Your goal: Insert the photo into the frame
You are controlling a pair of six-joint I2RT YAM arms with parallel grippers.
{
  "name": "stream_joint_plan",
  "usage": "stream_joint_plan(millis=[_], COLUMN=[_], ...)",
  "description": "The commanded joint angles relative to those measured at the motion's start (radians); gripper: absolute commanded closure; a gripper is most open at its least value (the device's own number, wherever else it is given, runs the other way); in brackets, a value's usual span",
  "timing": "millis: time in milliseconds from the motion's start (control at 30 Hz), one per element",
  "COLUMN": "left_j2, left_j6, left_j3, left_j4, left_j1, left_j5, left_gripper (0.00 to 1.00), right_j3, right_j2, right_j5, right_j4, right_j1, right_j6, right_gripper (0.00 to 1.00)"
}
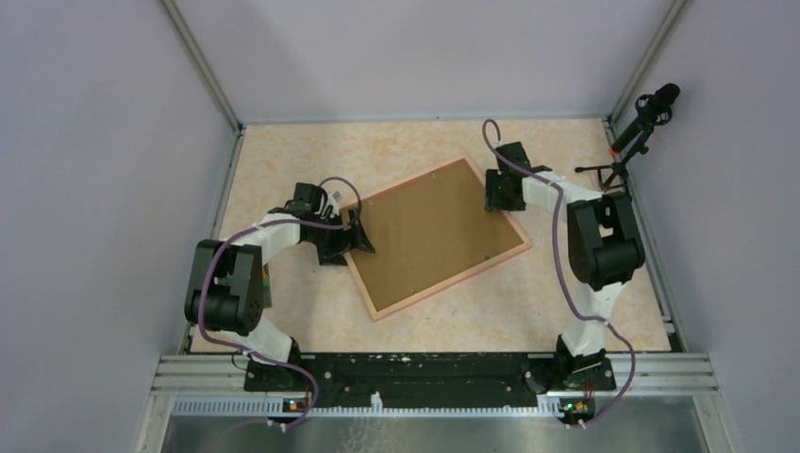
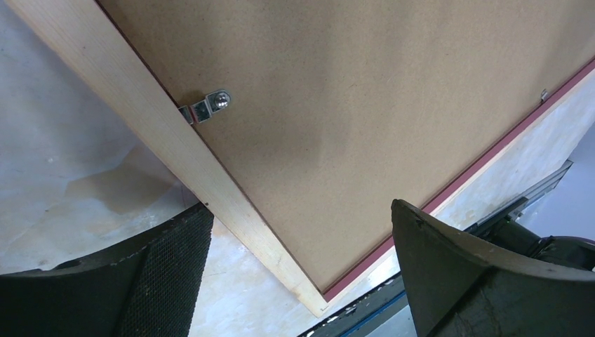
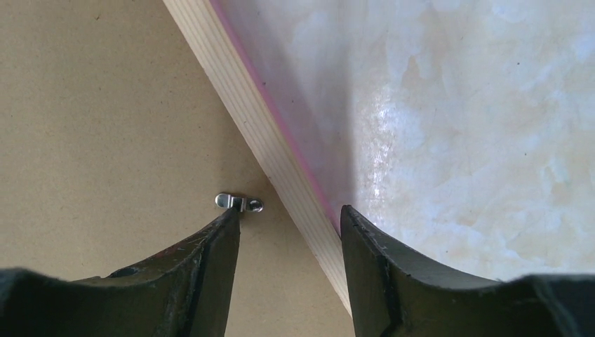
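Left gripper and right gripper: both hanging open at opposite edges of the frame mid-picture, backing board showing.

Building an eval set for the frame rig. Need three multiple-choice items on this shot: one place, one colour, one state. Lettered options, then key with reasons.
1. Where is the right gripper?
A. Over the frame's far-right rail
B. Over the frame's near corner
C. Over the frame's left rail

2. What colour is the board in the frame?
A. White
B. Brown
C. Blue

3. What state is the left gripper in?
A. Shut on the frame
B. Shut on the board
C. Open

Key:
1 A: the right wrist view shows its fingers either side of that rail, one by a clip.
2 B: it is plain brown in all three views.
3 C: the left wrist view shows its fingers wide apart with nothing gripped between them.
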Motion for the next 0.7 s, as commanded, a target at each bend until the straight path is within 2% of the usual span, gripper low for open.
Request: stream_joint_plan(millis=[0,67,167,467,500,633,667], left_j2=[-0.034,-0.034,-0.034,-0.033,-0.035,-0.037,-0.039], left_j6=[0.01,0.01,0.01,0.007,0.007,0.009,0.01], left_j3=[-0.009,-0.008,-0.009,-0.015,-0.016,-0.019,-0.02], left_j4=[0.061,0.059,0.062,0.065,0.066,0.063,0.063], left_j1=[-0.003,-0.003,-0.003,-0.002,-0.003,-0.002,-0.002], left_j5=[0.05,0.049,0.053,0.055,0.054,0.051,0.049], left_gripper=[0.01,0.01,0.01,0.01,0.01,0.01,0.01], right_j3=[0.003,0.015,0.012,-0.001,-0.007,-0.015,-0.016], right_j2=[0.076,0.088,0.096,0.121,0.118,0.063,0.046], right_j5=[0.047,0.067,0.077,-0.03,-0.056,-0.071,-0.069], right_j4=[0.056,0.04,0.037,0.036,0.051,0.051,0.045], right_j1=[0.017,0.017,0.013,-0.001,-0.001,0.0,0.0], right_j6=[0.049,0.069,0.118,0.331,0.327,0.279,0.254], right_gripper=[0.47,0.49,0.6,0.76,0.74,0.5,0.48])
